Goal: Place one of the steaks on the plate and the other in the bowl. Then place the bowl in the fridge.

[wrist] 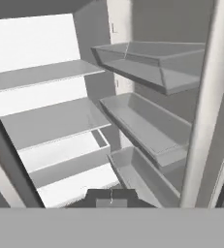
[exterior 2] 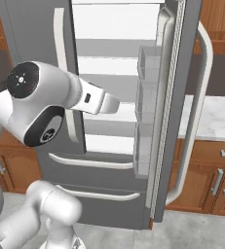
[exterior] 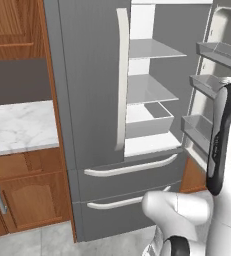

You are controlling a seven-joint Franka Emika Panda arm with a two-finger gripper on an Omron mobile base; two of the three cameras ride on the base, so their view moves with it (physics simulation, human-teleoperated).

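The fridge (exterior: 94, 100) stands between wooden cabinets, its left door shut and its right door (exterior 2: 175, 112) swung wide open. Inside, white shelves (exterior: 149, 90) are stacked one above another, with a shallow drawer bin (exterior: 149, 120) near the bottom of the compartment. The open door carries three grey door bins (wrist: 147, 123), one over the other, seen from the hand view running along the door's inner face. Below the doors are two drawers with pale horizontal handles (exterior: 132, 166). A long pale vertical handle (exterior: 122, 75) runs down the shut left door at its inner edge.

A marble tabletop (exterior: 17, 125) lies to the left of the fridge over wooden cabinet doors (exterior: 24, 200), and another stretch of marble tabletop (exterior 2: 214, 116) shows beyond the open door.

The end effector (wrist: 111, 197) is clenched, its dark tips together at the bottom of the hand view, grasping nothing, and it points into the open fridge toward the lower shelves and door bins.
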